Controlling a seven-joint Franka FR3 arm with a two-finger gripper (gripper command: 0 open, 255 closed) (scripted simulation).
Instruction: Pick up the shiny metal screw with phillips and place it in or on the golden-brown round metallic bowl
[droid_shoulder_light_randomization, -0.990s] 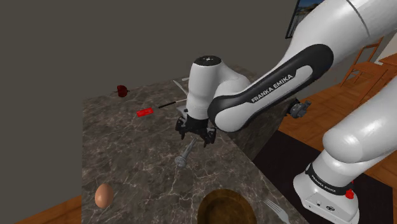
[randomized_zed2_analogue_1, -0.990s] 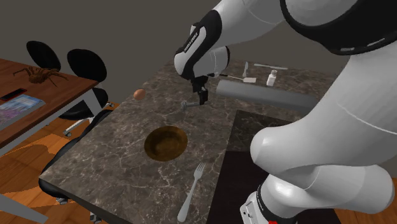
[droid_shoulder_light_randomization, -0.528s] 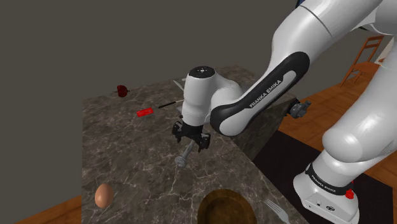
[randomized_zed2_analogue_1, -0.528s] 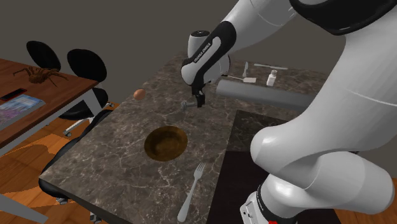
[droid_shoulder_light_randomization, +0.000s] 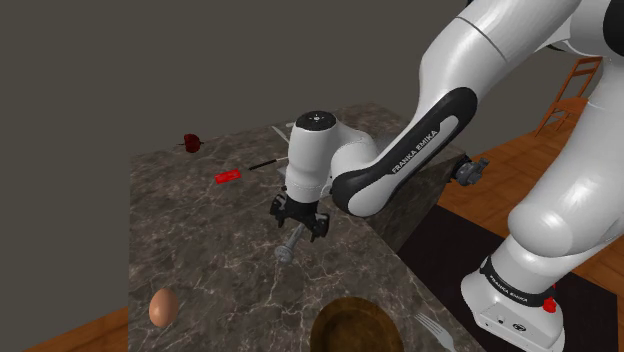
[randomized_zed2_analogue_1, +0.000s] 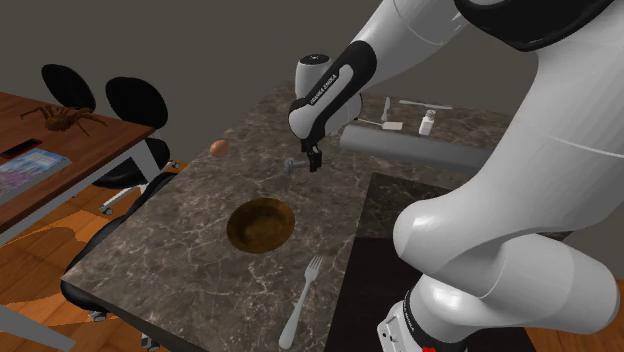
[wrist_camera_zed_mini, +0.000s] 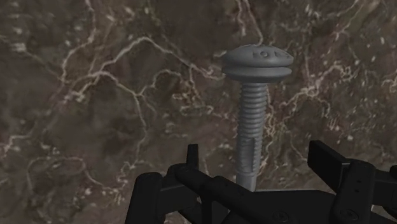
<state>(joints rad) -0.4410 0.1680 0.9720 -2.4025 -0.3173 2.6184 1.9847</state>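
Observation:
The grey metal screw (droid_shoulder_light_randomization: 287, 247) lies on the dark marble counter (droid_shoulder_light_randomization: 200, 230), its round head (wrist_camera_zed_mini: 257, 60) pointing away from the gripper. My black gripper (droid_shoulder_light_randomization: 300, 222) is low over the screw's tip end. In the wrist view the gripper (wrist_camera_zed_mini: 257, 170) is open, one finger on each side of the threaded shaft (wrist_camera_zed_mini: 252, 121), with a gap on both sides. The second exterior view shows the gripper (randomized_zed2_analogue_1: 312, 160) just beside the screw (randomized_zed2_analogue_1: 294, 165). The golden-brown round bowl (droid_shoulder_light_randomization: 350, 326) (randomized_zed2_analogue_1: 260, 224) sits empty near the counter's front edge.
A brown egg (droid_shoulder_light_randomization: 164, 307), a fork (randomized_zed2_analogue_1: 303, 300), a red-handled screwdriver (droid_shoulder_light_randomization: 228, 176) and a dark red object (droid_shoulder_light_randomization: 191, 143) lie on the counter. A grey cylinder (randomized_zed2_analogue_1: 420, 150) lies behind the arm. Black chairs (randomized_zed2_analogue_1: 135, 100) and a wooden table (randomized_zed2_analogue_1: 60, 150) stand beyond.
The gripper has come down closer to the counter and shifted slightly to the shoulder view's left, over the screw's tip. The screw has not moved.

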